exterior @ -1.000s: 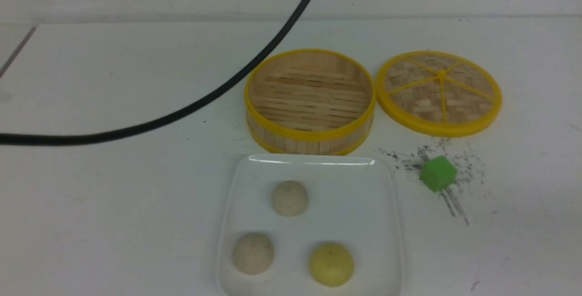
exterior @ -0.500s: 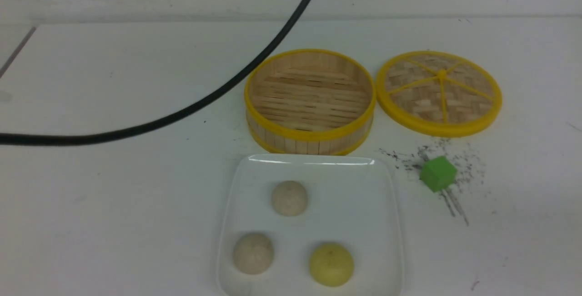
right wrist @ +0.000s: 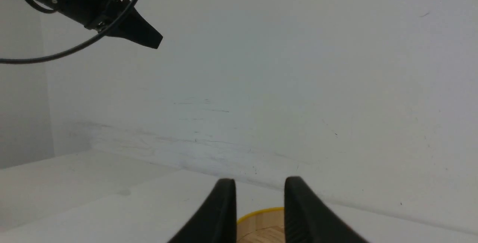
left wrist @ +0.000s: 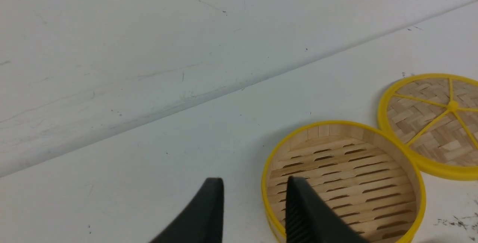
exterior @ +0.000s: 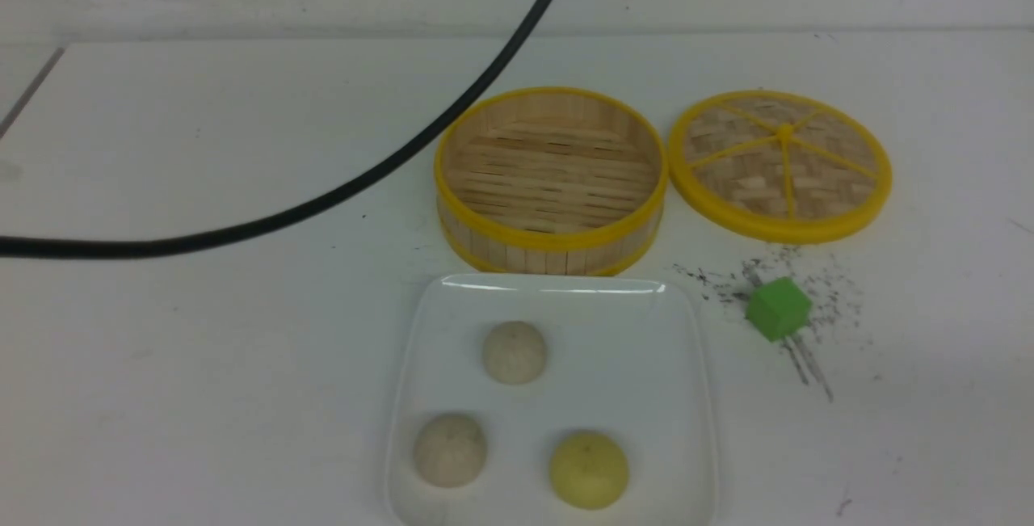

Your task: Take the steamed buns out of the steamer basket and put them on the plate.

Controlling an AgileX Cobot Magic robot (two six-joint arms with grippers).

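White tabletop met white wall. Round bamboo-slat steamer basket stood empty; three round steamed buns sat on the glossy white square plate. My left gripper and right gripper were parted, apparently holding nothing.

- The black, taper-tipped right gripper drew its jaws closer together, leaving a slim gap between them with nothing held in it.
- In the front view, no other change could be seen.
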